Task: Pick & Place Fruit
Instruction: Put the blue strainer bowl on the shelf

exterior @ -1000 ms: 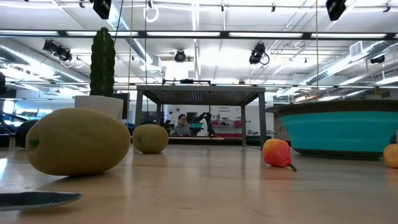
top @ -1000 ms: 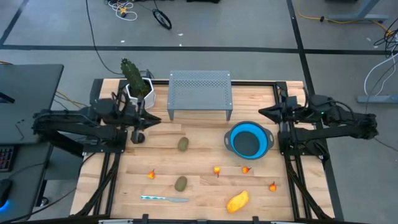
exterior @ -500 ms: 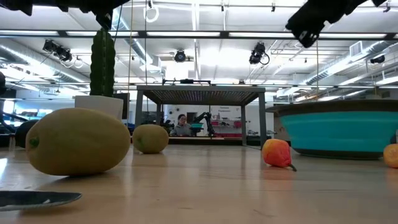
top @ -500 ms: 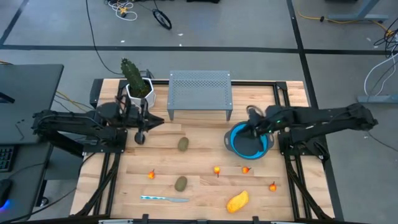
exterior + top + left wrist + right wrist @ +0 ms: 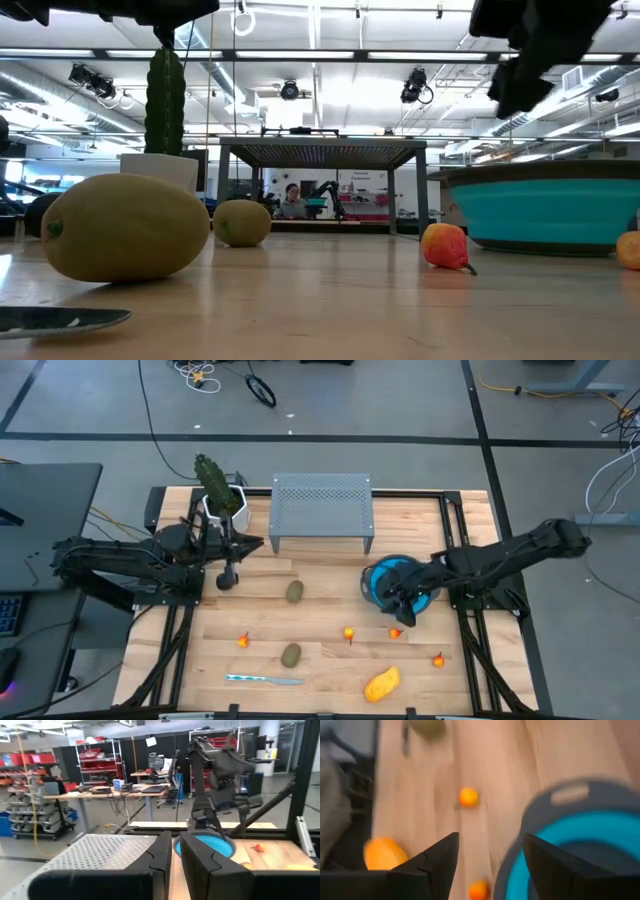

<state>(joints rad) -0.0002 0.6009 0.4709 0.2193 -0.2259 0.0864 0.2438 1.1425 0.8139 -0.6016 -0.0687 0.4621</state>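
- A knife (image 5: 264, 679) lies at the near edge of the table (image 5: 320, 670).
- A yellow-orange fruit (image 5: 381, 683) lies near that edge too, to the right of the knife.
- A green oval (image 5: 290, 655) lies just behind the knife.
- Four small orange bits lie across the table: one on the left (image 5: 243, 641), one in the middle (image 5: 348, 632), one by the bowl (image 5: 395, 632) and one on the right (image 5: 438, 658).
- A second green oval (image 5: 295, 592) lies farther back, near the middle.
- The blue bowl (image 5: 378, 578) sits right of the middle.
- The right gripper (image 5: 408, 606) hangs over the near rim of the bowl. Its fingers (image 5: 427, 865) are wide apart and hold nothing.
- The left gripper (image 5: 228, 568) is at the back left. Its fingers (image 5: 161, 855) are almost together, with a thin gap, and hold nothing.
- A dark ball (image 5: 226, 582) lies right under the left gripper.
- A cactus (image 5: 214, 485) in a white pot stands in the back left corner.
- A grey metal stand (image 5: 321, 510) is at the back, in the middle.
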